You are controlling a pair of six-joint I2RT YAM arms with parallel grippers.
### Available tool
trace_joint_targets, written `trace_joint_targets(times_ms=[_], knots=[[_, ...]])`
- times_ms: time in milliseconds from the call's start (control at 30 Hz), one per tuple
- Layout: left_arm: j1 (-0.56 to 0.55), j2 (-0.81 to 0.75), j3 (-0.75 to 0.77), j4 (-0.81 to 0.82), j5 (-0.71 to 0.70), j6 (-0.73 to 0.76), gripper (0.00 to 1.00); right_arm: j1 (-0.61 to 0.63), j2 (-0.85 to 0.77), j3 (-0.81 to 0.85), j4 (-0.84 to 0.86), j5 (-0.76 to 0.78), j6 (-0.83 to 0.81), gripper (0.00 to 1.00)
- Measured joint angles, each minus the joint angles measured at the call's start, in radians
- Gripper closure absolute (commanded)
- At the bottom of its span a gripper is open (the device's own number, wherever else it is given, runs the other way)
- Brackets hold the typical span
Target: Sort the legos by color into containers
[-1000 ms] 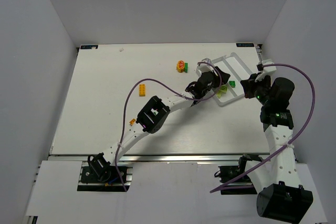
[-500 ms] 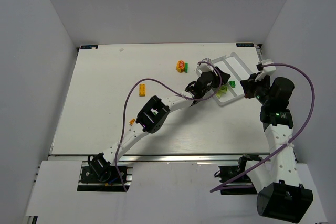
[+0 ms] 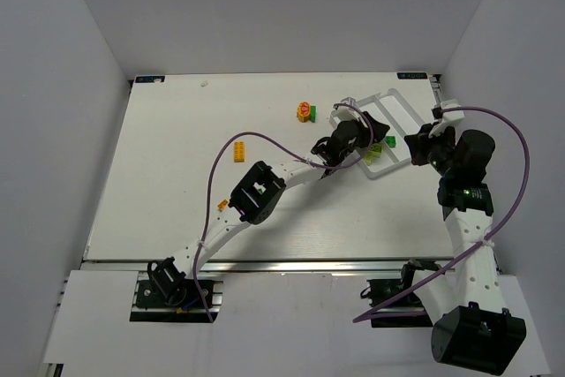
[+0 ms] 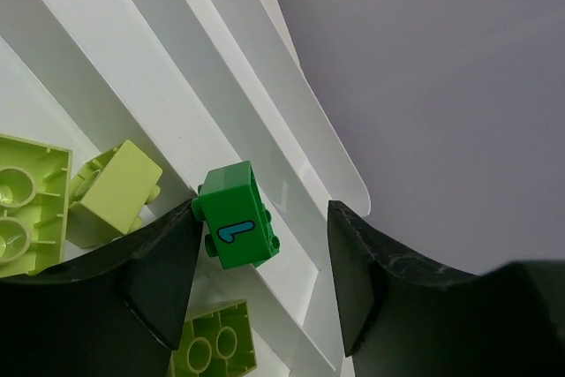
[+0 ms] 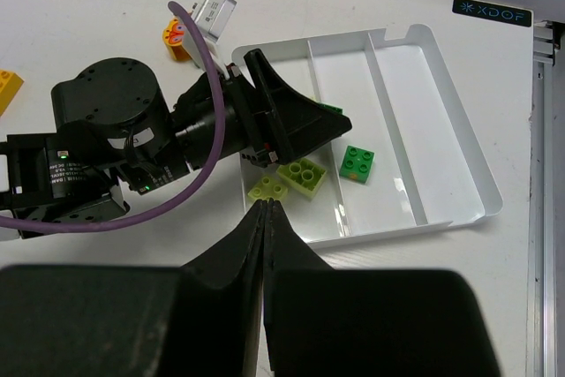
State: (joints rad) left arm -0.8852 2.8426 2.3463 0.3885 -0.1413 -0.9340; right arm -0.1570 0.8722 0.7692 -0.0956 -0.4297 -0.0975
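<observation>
The white three-compartment tray (image 3: 399,100) lies at the table's far right. My left gripper (image 4: 263,245) hangs open over it. Between the jaws is a dark green brick (image 4: 237,216) with a blue mark; it touches the left finger (image 4: 163,275) and stands clear of the right finger (image 4: 371,271). Lime bricks (image 4: 115,190) lie in the compartment below. In the right wrist view the tray (image 5: 459,156) holds two lime bricks (image 5: 301,174) and a green brick (image 5: 357,163) in the middle compartment. My right gripper (image 5: 267,205) is shut and empty, above the tray's near corner.
An orange brick (image 3: 239,151) lies mid-table. A round orange-and-red piece with a green brick (image 3: 305,111) sits left of the tray. A small orange piece (image 3: 222,205) lies by the left arm. The left arm's purple cable (image 3: 265,140) loops over the table.
</observation>
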Motion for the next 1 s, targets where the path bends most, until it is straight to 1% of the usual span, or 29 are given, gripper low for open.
trace_joint_targets(times_ms=[200, 267, 300, 333, 400, 433, 567, 1000], knots=[[0.000, -0.002, 0.000, -0.001, -0.001, -0.009, 0.30, 0.000, 0.000, 0.000, 0.000, 0.000, 0.000, 1.00], [0.000, -0.004, 0.000, -0.004, -0.005, -0.013, 0.33, 0.000, 0.000, 0.000, 0.000, 0.000, 0.000, 1.00], [0.000, -0.005, 0.000, -0.005, -0.010, -0.018, 0.35, 0.000, 0.000, 0.000, 0.000, 0.000, 0.000, 1.00], [0.000, -0.006, 0.000, -0.008, -0.015, -0.023, 0.41, 0.000, 0.000, 0.000, 0.000, 0.000, 0.000, 1.00], [-0.001, -0.009, 0.000, -0.012, -0.028, -0.042, 0.48, 0.000, 0.000, 0.000, 0.000, 0.000, 0.000, 1.00], [-0.001, -0.010, 0.000, -0.014, -0.034, -0.051, 0.56, 0.000, 0.000, 0.000, 0.000, 0.000, 0.000, 1.00], [-0.001, -0.010, 0.000, -0.024, -0.053, -0.074, 0.67, 0.000, 0.000, 0.000, 0.001, 0.000, 0.000, 1.00], [-0.002, -0.011, 0.003, -0.041, -0.058, -0.073, 0.67, -0.013, 0.000, 0.000, 0.001, -0.011, 0.000, 1.00]])
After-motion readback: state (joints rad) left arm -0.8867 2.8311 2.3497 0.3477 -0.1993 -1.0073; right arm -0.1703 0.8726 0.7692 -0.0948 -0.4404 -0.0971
